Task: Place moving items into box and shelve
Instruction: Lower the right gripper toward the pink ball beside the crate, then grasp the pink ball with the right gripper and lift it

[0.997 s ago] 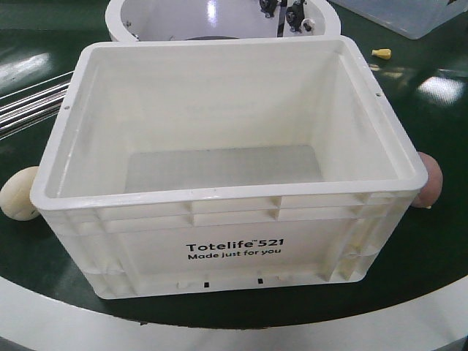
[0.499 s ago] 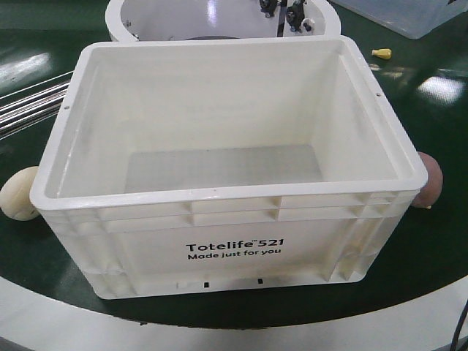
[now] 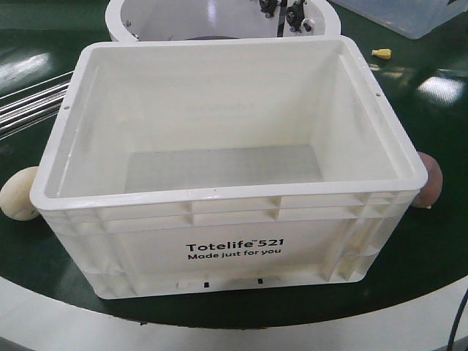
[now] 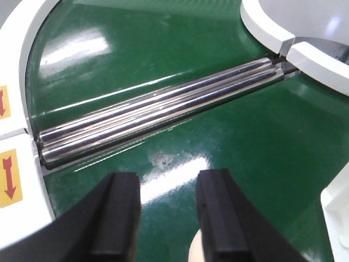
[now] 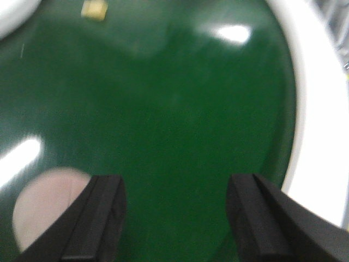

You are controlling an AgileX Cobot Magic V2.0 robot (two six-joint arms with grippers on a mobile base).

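- Desk (image 3: 439,248): glossy green top with a white outer rim along the near edge.
- Box (image 3: 146,248): white ribbed crate, upright at centre of the desk, open top. Black print on the near wall reads "Totelife 521 / Made just for you". Inside, only its bare grey floor shows.
- White ring-shaped housing (image 3: 146,22): just behind the box's far wall, with small black parts in it.
- Clear tub (image 3: 409,14): far right corner, cropped by the frame.
- Steel rollers (image 3: 29,106): paired shiny bars running across the green surface, left of the box.
- Left end effector (image 4: 168,183): released, black fingers parted, pointing more forward than down over the green surface on the near side of the rollers and gripping nothing.
- Right end effector (image 5: 174,188): released and spread wide, hanging over bare green near the desk's right rim. The view is blurred.
- Cream item (image 3: 18,194): on the desk, touching or just beside the box's near-left corner. In the left wrist view a cream sliver shows low by the right-hand finger.
- Pinkish item (image 3: 430,181): on the desk, tucked against the box's right wall near the front corner. In the right wrist view it lies outside the left-hand finger, not between the fingers.
- Yellow stickers (image 4: 8,177): on the white rim in the left wrist view, with red arrows and no readable text.
- Small yellow piece (image 3: 382,53): far right on the green, well apart from the box.
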